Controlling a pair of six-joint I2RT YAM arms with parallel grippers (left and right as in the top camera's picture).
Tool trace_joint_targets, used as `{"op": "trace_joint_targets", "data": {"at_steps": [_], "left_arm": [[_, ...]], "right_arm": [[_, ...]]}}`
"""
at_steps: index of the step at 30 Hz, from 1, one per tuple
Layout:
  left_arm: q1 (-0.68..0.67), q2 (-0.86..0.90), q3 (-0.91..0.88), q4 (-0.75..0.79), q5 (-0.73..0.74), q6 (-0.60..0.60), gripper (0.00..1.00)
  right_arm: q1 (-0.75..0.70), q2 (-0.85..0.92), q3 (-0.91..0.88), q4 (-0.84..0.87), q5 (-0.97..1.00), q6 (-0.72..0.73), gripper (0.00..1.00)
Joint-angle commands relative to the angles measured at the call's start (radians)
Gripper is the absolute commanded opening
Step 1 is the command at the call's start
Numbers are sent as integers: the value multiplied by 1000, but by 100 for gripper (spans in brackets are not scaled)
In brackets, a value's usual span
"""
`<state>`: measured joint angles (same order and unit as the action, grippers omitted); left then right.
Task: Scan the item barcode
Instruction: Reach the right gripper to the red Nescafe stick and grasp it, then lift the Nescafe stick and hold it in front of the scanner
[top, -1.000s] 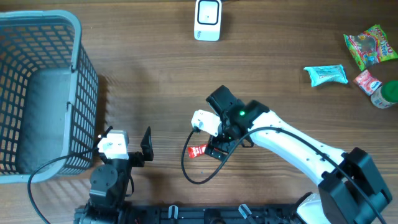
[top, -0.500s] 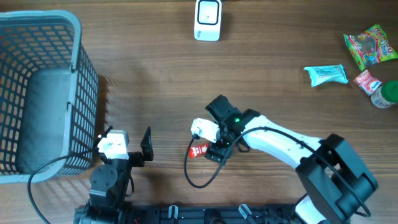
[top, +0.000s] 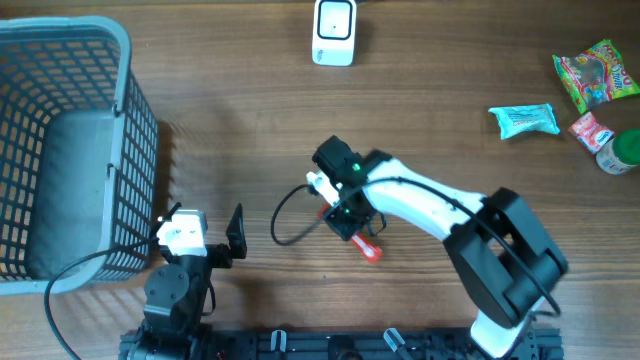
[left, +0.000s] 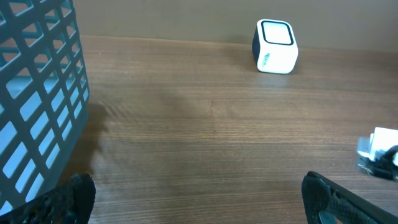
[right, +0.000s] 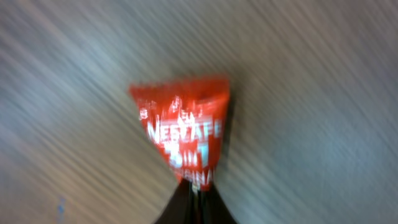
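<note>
The item is a red Nescafé sachet (right: 183, 134), motion-blurred in the right wrist view. My right gripper (right: 196, 202) is shut on its lower end. From overhead, the right gripper (top: 346, 221) is at the table's middle and the sachet (top: 368, 247) sticks out to its lower right, just over the wood. A white barcode scanner (top: 334, 32) stands at the far edge, also visible as the scanner (left: 275, 55) in the left wrist view. Near the front edge, my left gripper (top: 203, 232) stands open and holds nothing; its fingers frame bare wood around the left gripper (left: 200, 200).
A grey mesh basket (top: 60, 150) fills the left side, and the basket (left: 37, 106) wall is close to my left gripper. Several snack packets (top: 590, 75) and a teal wrapper (top: 524, 120) lie at the far right. A black cable (top: 290, 225) loops beside the right wrist.
The right gripper has shut on the sachet and the wrist has swung left and turned; the sachet went from the gripper's left side to its lower right. The left arm is unmoved.
</note>
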<state>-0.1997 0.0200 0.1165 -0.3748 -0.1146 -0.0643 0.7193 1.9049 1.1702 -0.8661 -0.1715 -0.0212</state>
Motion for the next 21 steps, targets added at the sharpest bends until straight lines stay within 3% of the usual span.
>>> {"op": "trace_joint_targets", "data": {"at_steps": [1, 3, 6, 8, 11, 17, 20, 21], "left_arm": [[6, -6, -3, 3, -13, 16, 100], [6, -6, -3, 3, -13, 16, 100], [6, -6, -3, 3, -13, 16, 100], [6, -6, -3, 3, -13, 16, 100], [6, -6, -3, 3, -13, 16, 100], [6, -6, -3, 3, -13, 16, 100], [6, -6, -3, 3, -13, 16, 100], [6, -6, -3, 3, -13, 16, 100]], "right_arm": [[-2, 35, 227, -282, -93, 158, 4], [-6, 34, 285, -339, -122, 294, 4], [-54, 34, 295, -405, -182, 769, 4], [-106, 34, 295, -430, -348, 944, 4], [-197, 34, 295, -402, -570, 979, 4], [-274, 34, 295, -402, -684, 1141, 4], [-287, 34, 295, -356, -844, 1120, 4], [-287, 34, 295, -266, -939, 1091, 4]]}}
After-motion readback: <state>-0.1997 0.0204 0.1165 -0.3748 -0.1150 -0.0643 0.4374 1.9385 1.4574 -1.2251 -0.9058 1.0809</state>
